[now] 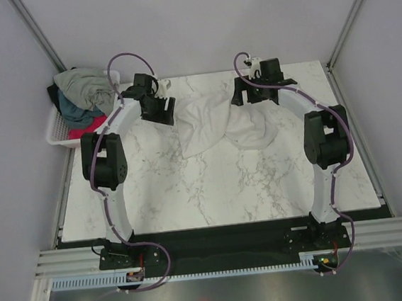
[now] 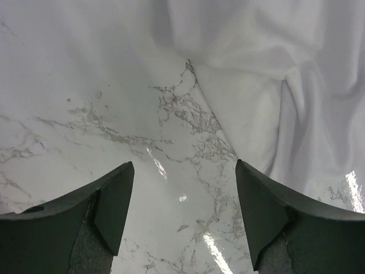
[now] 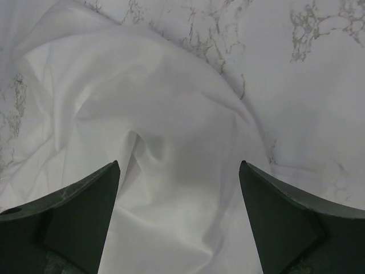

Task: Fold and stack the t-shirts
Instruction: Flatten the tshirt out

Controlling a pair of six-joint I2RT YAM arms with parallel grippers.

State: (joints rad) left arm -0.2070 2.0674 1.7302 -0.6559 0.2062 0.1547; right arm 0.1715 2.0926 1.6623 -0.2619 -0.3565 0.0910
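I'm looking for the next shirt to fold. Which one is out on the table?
The white t-shirt, crumpled on the marble table. The grey-green shirt, teal shirt and red-pink shirt sit heaped in the basket.

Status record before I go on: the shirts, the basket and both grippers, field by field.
white t-shirt: crumpled and unfolded on the marble table, far middle
basket: at the table's far left corner, heaped with shirts
in basket: grey-green t-shirt on top, dark teal t-shirt, red-pink t-shirt
left gripper: open, empty, over bare marble beside the white t-shirt's edge
right gripper: open, empty, over the white cloth
folded stack: none yet
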